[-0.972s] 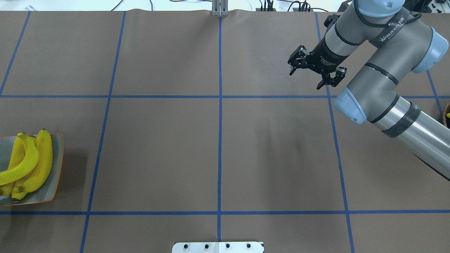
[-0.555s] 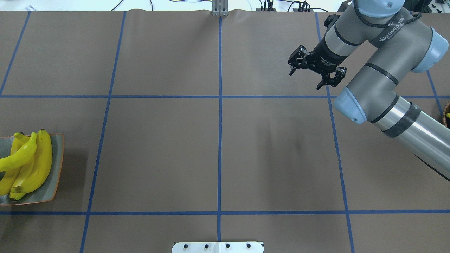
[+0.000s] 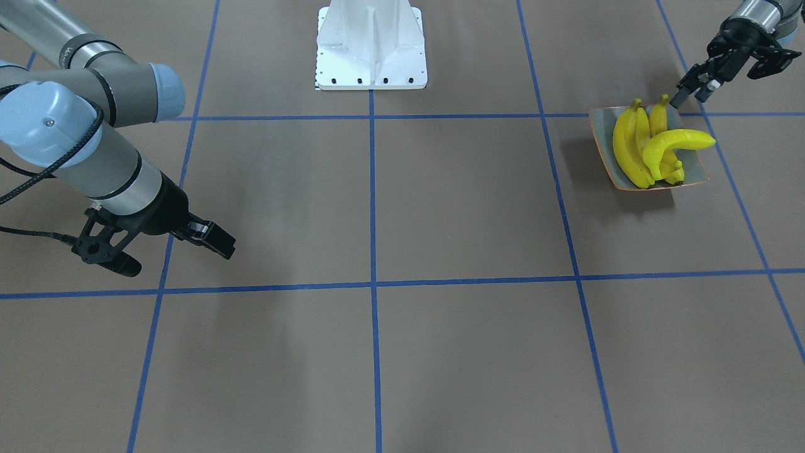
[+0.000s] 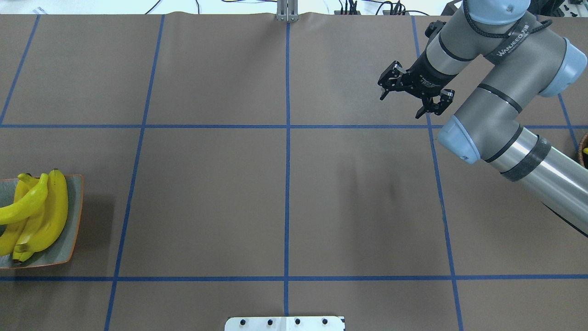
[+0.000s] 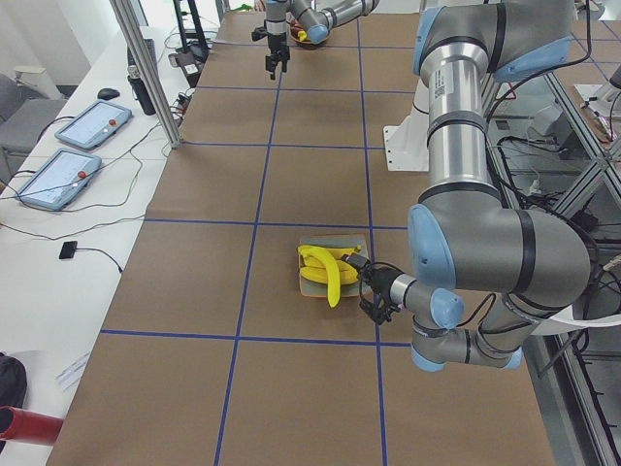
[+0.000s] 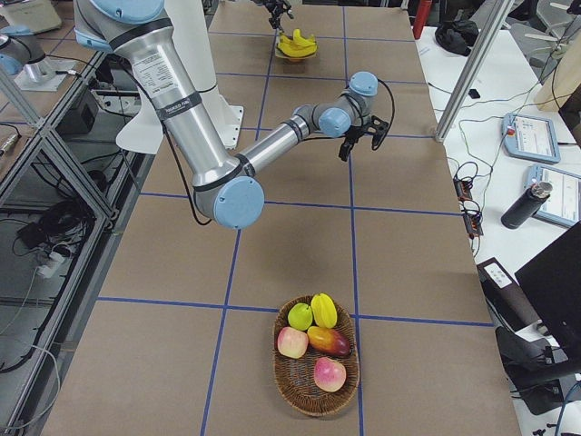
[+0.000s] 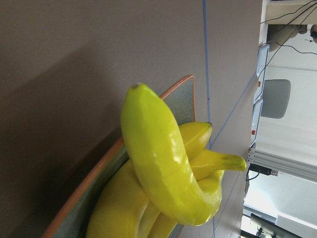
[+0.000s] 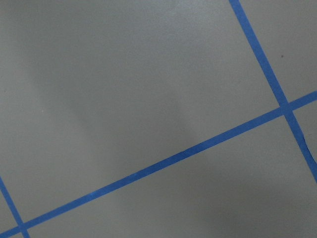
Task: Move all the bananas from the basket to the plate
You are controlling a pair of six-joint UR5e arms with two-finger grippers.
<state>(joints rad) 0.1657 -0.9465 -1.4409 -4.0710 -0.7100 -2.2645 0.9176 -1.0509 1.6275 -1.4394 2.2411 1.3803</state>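
Note:
Several yellow bananas (image 3: 632,151) lie piled on the grey-green, orange-rimmed plate (image 3: 692,167); the same pile (image 4: 46,216) sits at the table's left edge in the overhead view. A paler banana (image 7: 158,153) rests crosswise on top, one end jutting past the rim. My left gripper (image 3: 729,78) hovers just behind the plate, open and empty. My right gripper (image 4: 400,105) hangs open over bare table at the far right, nothing between its fingers. The basket (image 6: 316,400) holds other fruit; no banana shows in it.
The robot's white base (image 3: 371,50) stands at the table's middle near edge. The basket's rim (image 4: 583,151) peeks in at the overhead view's right edge. Blue tape lines grid the brown table. Tablets and cables lie beyond the far edge.
The top banana has swung round on the pile, its far end now pointing off the plate's left side. The right gripper has barely moved.

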